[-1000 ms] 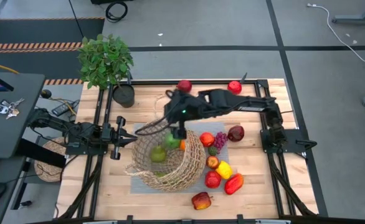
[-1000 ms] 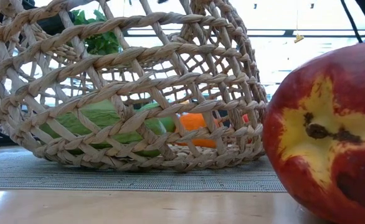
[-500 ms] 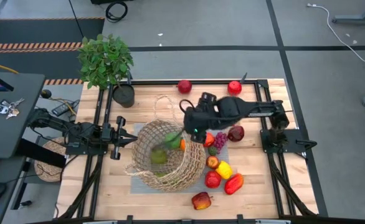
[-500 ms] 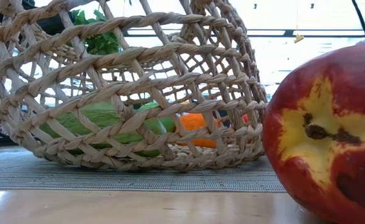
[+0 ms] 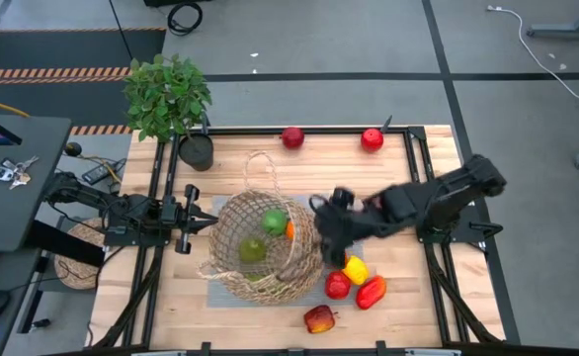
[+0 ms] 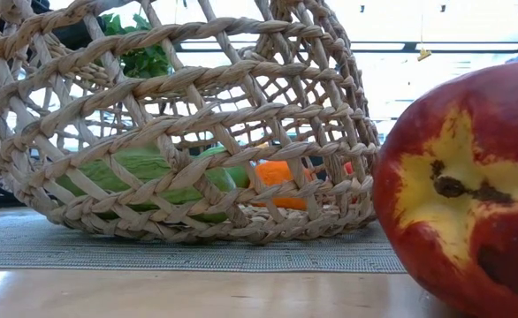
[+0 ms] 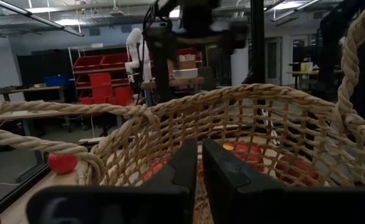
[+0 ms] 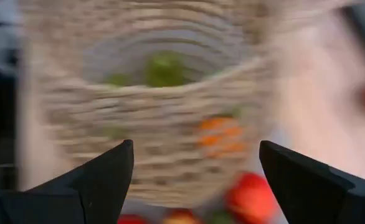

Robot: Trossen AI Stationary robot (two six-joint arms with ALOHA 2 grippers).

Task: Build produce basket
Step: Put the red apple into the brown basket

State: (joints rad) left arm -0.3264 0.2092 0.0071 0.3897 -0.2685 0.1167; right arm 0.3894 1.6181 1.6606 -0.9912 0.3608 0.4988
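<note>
The tan wicker basket stands on a grey mat mid-table, filling the low view. In it lie three green pieces and an orange one. Loose produce lies to its right: a yellow piece, red ones and a red-yellow fruit. My right gripper hovers open and empty above that loose produce, just right of the basket. My left gripper is shut at the basket's left wall. My left gripper's shut fingertips point level from the table's left at the basket's left wall. Whether they touch the weave I cannot tell.
Two red fruits lie by the far edge. A potted plant stands at the far left corner. Black frame rails run along the table's sides. Bare wood shows at the near left.
My right gripper has swung from above the basket toward the table's right and near edges, sinking and rolling, and now hangs over the loose produce, covering the grapes. The basket and the pieces in it have stayed put.
</note>
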